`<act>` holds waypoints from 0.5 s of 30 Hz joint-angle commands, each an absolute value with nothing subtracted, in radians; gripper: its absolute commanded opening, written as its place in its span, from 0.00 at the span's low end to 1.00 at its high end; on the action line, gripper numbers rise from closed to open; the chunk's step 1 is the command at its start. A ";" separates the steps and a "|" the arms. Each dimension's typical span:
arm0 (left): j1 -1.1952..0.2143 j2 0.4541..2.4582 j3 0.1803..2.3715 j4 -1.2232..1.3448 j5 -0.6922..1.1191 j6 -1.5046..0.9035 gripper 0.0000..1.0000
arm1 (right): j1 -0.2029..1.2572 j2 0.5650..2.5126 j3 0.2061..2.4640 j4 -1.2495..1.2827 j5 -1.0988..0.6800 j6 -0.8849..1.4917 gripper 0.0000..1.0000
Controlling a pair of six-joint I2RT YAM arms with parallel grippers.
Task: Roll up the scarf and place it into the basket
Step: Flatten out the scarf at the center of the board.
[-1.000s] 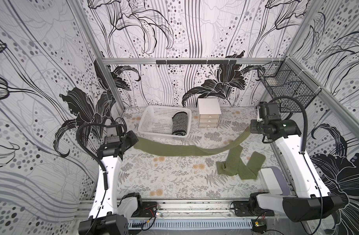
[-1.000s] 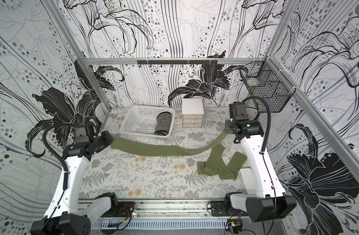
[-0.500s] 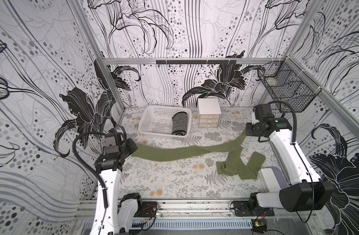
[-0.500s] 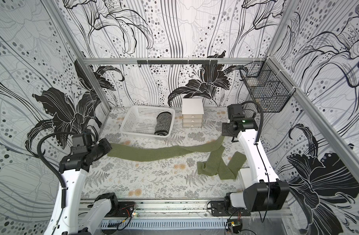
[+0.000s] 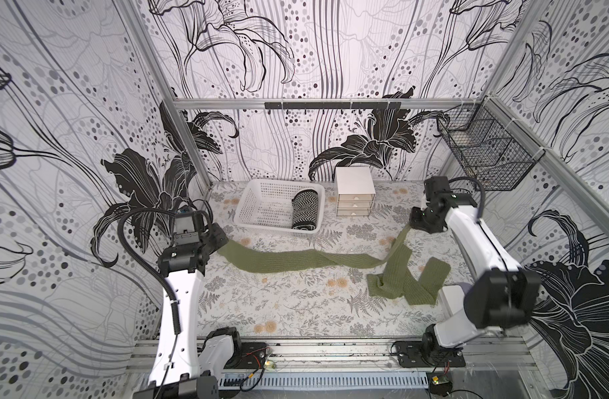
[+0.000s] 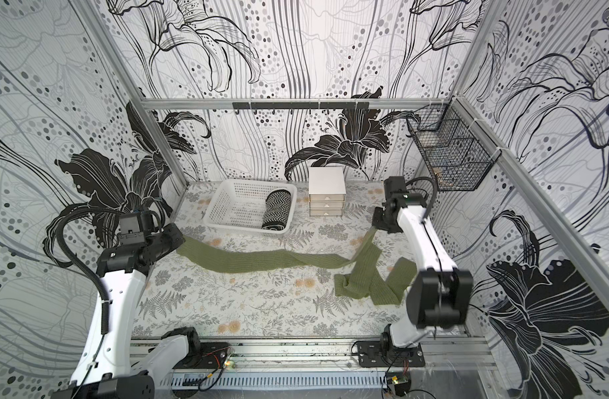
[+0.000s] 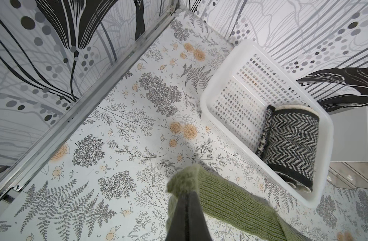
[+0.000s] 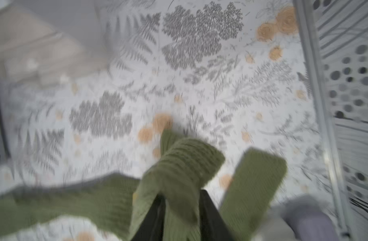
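1. Two grippers share one scarf. The left gripper (image 7: 186,193) has its dark fingers (image 7: 185,219) pressed together, pinching one end of the single long olive-green knitted scarf (image 5: 296,260).
2. From those fingers the scarf runs unrolled across the floral-printed table (image 5: 278,304) toward the right fingers. Its other stretch lies folded back and forth on the table in front of them.
3. One shallow white perforated plastic basket (image 5: 242,210) stands just beyond the left fingers, apart from the green scarf. Inside it lies one rolled black-and-white zigzag knitted scarf (image 5: 304,210), against the wall farther from those fingers.
4. One small white drawer unit (image 5: 355,191) with three drawers stands beside the basket, toward the right fingers.
5. The right gripper (image 8: 182,198) has green knit bunched between its two black fingers (image 8: 156,221), which stand somewhat apart. The blur hides whether they clamp it.
6. One black wire mesh basket (image 5: 486,155) hangs on the wall above and behind the right fingers.
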State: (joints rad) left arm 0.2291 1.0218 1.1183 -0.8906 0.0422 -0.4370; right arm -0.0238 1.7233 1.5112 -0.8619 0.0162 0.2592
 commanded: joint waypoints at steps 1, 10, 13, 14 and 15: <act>0.239 1.051 1.107 -0.815 0.061 -0.434 0.00 | -0.055 1.859 1.574 -0.823 -0.055 0.249 0.46; 0.239 1.128 1.082 -0.777 0.112 -0.437 0.00 | -0.069 1.953 1.546 -0.747 -0.030 0.187 0.48; 0.240 1.141 1.081 -0.761 0.128 -0.443 0.00 | -0.071 2.003 1.566 -0.692 -0.083 0.172 0.48; 0.239 1.142 1.079 -0.757 0.133 -0.444 0.00 | -0.071 2.022 1.577 -0.680 -0.095 0.171 0.48; 0.238 1.142 1.077 -0.753 0.136 -0.447 0.00 | -0.070 2.053 1.601 -0.679 -0.094 0.169 0.48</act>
State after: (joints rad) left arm 0.2321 1.1423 1.0885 -0.8074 0.1089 -0.4393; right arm -0.0662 1.9858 1.5665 -0.7284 -0.0502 0.1967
